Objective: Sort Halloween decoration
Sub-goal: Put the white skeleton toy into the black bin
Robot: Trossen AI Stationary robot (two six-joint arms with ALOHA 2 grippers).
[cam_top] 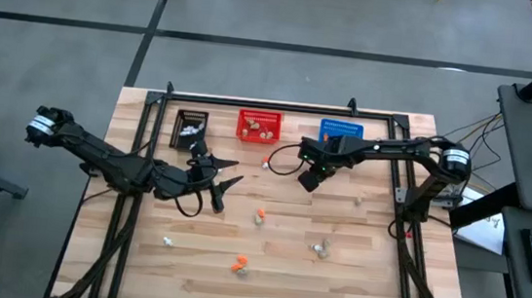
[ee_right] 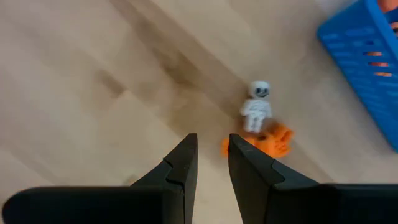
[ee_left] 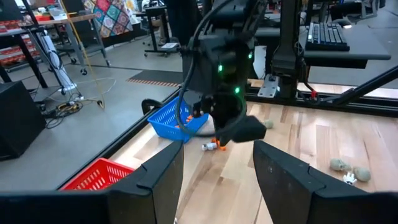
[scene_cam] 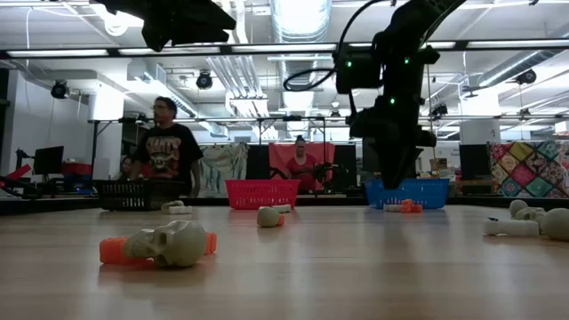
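Orange and white sat together right below my right end effector (ee_right: 212, 155): a tiny white skeleton (ee_right: 255, 107) touching an orange trinket (ee_right: 273, 140), on bare wood just beside the blue basket (ee_right: 367, 62). Both fingers were only a narrow gap apart and held nothing, hovering above the table with the orange piece off to one side of the tips.

More decorations lay scattered over the table (cam_top: 371, 277): an orange one (cam_top: 261, 214) near the middle, another orange one (cam_top: 239, 261) nearer the front edge, a pale one (cam_top: 320, 246) to its right and a small white one (cam_top: 168, 241) to the left. Across the back stood the black basket (cam_top: 190, 128), the red basket (cam_top: 258, 126) and the blue one.

I judged the step to be picking the orange piece. To do it well, I would shift until the gap straddled it alone, spread the fingers a little, then descend straight, so the skeleton was not pinched along.

My left end effector (cam_top: 228, 169) waited partly open and empty, in front of the black basket.
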